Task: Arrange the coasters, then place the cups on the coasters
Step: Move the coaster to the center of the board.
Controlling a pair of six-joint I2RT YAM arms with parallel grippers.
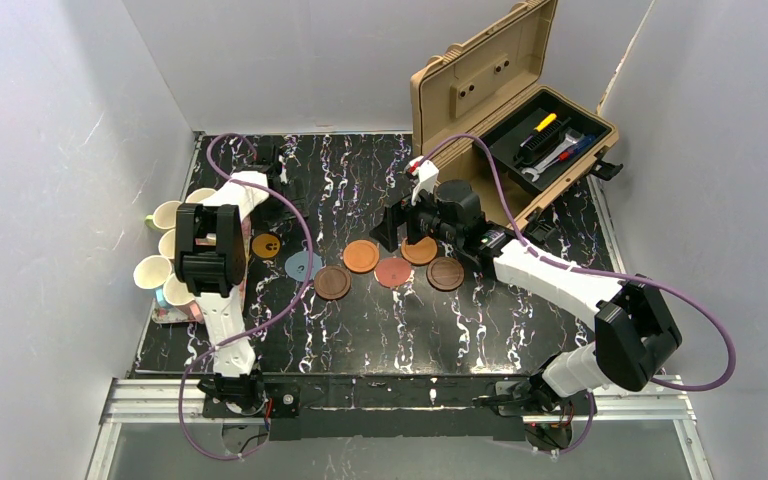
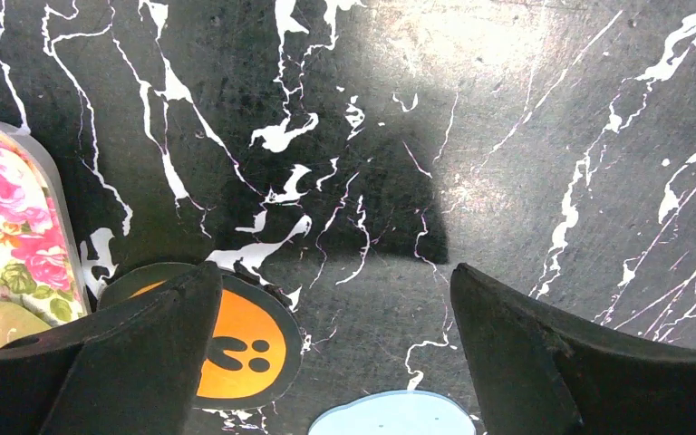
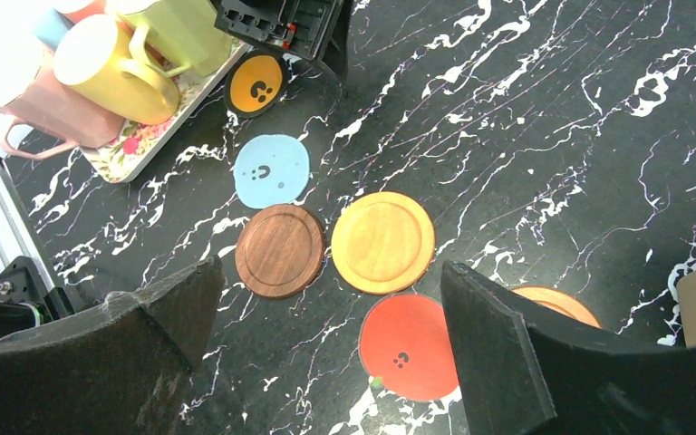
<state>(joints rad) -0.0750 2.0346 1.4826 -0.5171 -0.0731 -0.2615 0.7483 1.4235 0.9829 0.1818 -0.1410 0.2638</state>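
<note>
Seven coasters lie in a loose row mid-table. They are the orange marked coaster (image 1: 266, 245) (image 2: 236, 349), a grey-blue one (image 1: 303, 266) (image 3: 272, 170), dark brown (image 3: 281, 250), orange-brown (image 3: 382, 242), red (image 3: 408, 349), a second orange-brown (image 1: 419, 250) and a second dark brown (image 1: 445, 273). The cups, among them yellow (image 3: 109, 68), lime (image 3: 177, 32) and pink (image 3: 50, 113), crowd the floral tray (image 3: 136, 145) at the left. My left gripper (image 2: 333, 269) hangs open and empty beside the orange marked coaster. My right gripper (image 3: 331, 265) (image 1: 405, 232) hovers open and empty above the row's right half.
A tan toolbox (image 1: 520, 110) stands open at the back right with tools inside. Grey walls close in the left, back and right sides. Purple cables loop over both arms.
</note>
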